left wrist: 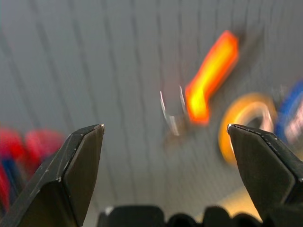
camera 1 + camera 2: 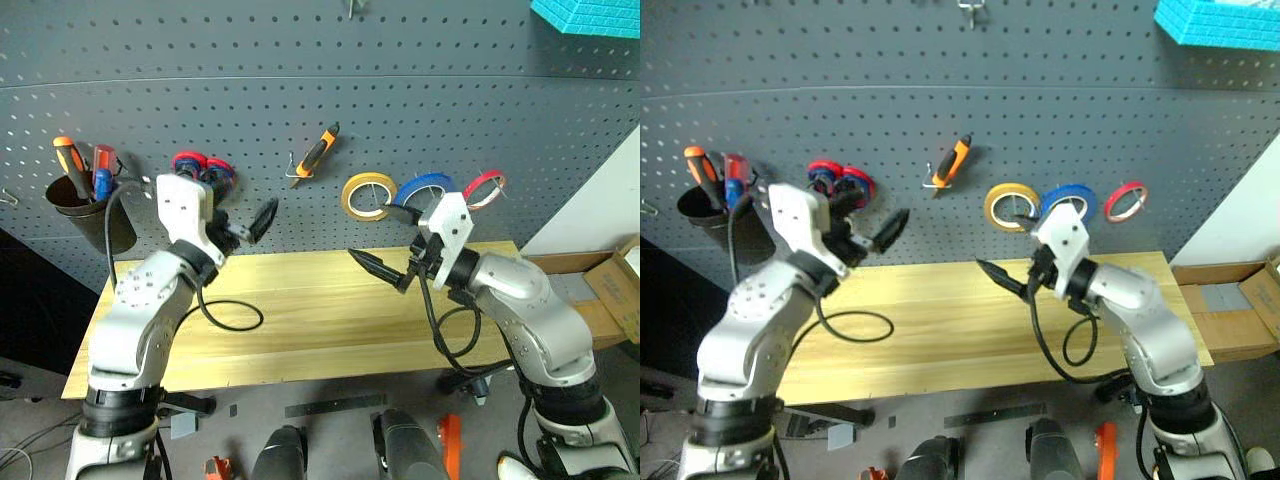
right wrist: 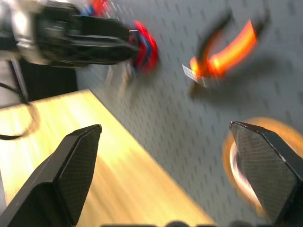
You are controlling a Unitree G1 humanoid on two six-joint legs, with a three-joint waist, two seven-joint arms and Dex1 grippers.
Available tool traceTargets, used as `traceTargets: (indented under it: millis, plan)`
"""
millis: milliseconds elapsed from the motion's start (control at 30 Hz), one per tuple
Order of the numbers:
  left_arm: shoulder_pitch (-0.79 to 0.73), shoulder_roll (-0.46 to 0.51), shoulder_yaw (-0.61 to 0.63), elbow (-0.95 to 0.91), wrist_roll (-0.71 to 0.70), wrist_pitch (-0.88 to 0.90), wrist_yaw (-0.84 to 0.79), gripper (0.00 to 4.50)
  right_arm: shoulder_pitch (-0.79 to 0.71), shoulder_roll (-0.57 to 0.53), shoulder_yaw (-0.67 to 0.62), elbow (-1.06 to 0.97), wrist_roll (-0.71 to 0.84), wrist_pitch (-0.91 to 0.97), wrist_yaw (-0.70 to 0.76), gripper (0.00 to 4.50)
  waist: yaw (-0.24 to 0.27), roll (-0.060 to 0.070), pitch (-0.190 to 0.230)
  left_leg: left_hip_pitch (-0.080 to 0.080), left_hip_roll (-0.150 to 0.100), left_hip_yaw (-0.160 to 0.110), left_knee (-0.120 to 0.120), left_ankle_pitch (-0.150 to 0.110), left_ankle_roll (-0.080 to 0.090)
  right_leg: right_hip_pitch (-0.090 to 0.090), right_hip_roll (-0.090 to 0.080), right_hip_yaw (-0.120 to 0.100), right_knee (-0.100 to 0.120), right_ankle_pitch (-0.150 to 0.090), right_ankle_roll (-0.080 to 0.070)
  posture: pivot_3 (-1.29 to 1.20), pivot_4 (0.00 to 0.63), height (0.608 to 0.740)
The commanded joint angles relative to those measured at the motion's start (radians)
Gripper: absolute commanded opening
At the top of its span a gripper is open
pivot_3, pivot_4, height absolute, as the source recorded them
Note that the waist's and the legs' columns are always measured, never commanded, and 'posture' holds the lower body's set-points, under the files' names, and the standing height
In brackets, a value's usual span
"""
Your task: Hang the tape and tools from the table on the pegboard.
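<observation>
With both tools, left [image 2: 262,221] and right [image 2: 382,268], open and empty, we judge hanging nearly done: pliers [image 2: 315,153] and blue tape [image 2: 428,188] hang on the pegboard [image 2: 300,60] above the bench [image 2: 320,310].

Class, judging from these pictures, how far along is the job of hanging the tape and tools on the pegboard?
Done: the blue tape and the pliers hang on the pegboard. In hand: nothing; the left pincer and right pincer are open. Left: the table holds no tools, so the job looks nearly or wholly finished.
</observation>
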Motion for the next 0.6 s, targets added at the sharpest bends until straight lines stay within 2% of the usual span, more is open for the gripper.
traceTargets:
  millis: [33, 133, 333, 600]
  plan:
    - [0.096, -0.025, 0.006, -0.055, 0.050, 0.046, 0.066, 4.47, 0.095, 0.014, -0.017, 0.012, -0.080, -0.134, -0.065, 4.50, 0.004, 0.002, -0.006, 0.002, 0.000, 0.000, 0.000, 0.000, 0.000, 0.001, 0.000, 0.000, 0.001, 0.000, 0.000, -0.07, 0.115, 0.740]
    - [0.151, -0.047, -0.015, -0.027, 0.087, 0.057, 0.078, 4.47, 0.172, 0.035, -0.013, 0.093, -0.147, -0.239, -0.115, 4.50, 0.008, 0.003, -0.013, 0.011, 0.000, 0.001, 0.000, 0.000, 0.001, 0.009, 0.000, 0.001, 0.001, 0.000, 0.000, -0.06, 0.106, 0.740]
    - [0.209, -0.111, -0.016, 0.117, 0.170, -0.035, 0.088, 4.47, 0.271, 0.065, -0.036, 0.367, -0.243, -0.488, -0.181, 4.50, 0.021, 0.006, -0.023, 0.030, 0.001, 0.002, -0.003, -0.001, 0.001, 0.031, 0.001, 0.000, -0.004, -0.001, 0.000, -0.04, 0.089, 0.740]
    - [0.245, -0.168, -0.010, 0.169, 0.269, -0.107, 0.139, 4.47, 0.332, 0.065, -0.153, 0.599, -0.181, -0.621, -0.163, 4.50, 0.040, 0.012, -0.043, 0.030, 0.002, 0.001, -0.003, -0.001, 0.001, 0.034, 0.003, -0.001, -0.013, 0.000, 0.000, -0.01, 0.086, 0.740]
